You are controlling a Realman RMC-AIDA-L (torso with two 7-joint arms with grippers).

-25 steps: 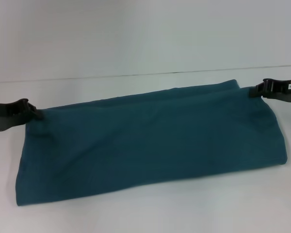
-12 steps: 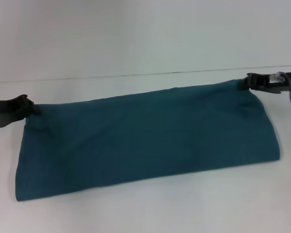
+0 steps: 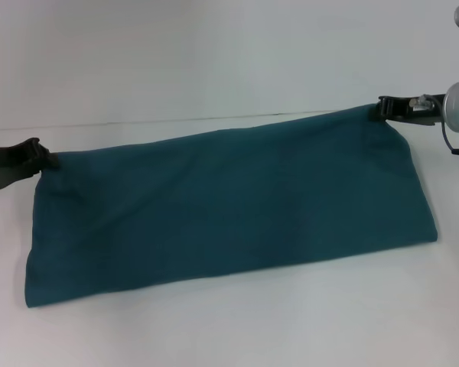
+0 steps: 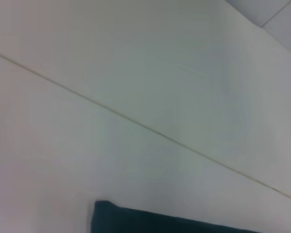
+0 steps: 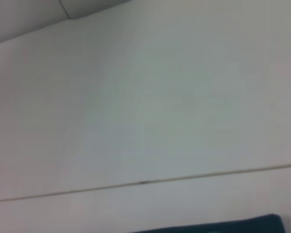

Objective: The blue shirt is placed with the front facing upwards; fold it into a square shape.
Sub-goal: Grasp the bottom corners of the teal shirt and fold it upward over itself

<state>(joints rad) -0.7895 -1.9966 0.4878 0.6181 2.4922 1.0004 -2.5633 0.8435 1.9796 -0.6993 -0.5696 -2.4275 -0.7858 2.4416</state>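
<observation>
Now the blue shirt (image 3: 229, 210) spreads as a long teal band across the middle of the head view on the white surface (image 3: 237, 329). At mid-left, the left end effector (image 3: 40, 155) is clenched on its upper-left corner; at upper right, the right end effector (image 3: 384, 108) grips the upper-right corner.

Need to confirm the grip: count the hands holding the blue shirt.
2. The left hand pinches the blue shirt at its far left corner; the right hand pinches its far right corner.
</observation>
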